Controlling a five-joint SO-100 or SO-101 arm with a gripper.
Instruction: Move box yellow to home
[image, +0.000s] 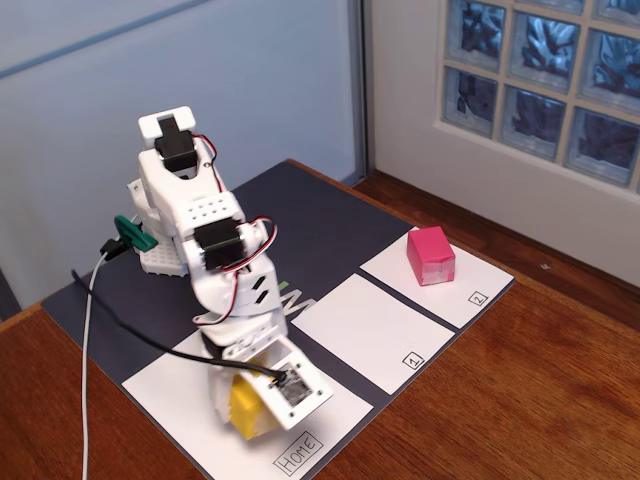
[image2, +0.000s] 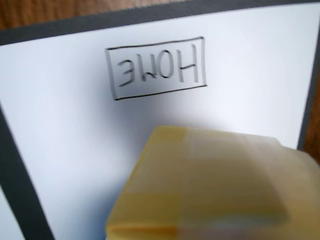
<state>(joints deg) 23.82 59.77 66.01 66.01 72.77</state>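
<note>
Yellow box (image2: 215, 185) blurred, close up over home sheet (image2: 60, 150); label upside down.

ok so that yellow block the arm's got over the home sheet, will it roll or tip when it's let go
Rolling seems unlikely: the yellow block has flat faces and squared edges in the wrist view. It could tip or shift a little, since it looks tilted at the tool over the Home sheet. It probably stays stiff; its faces show no sag.
</note>
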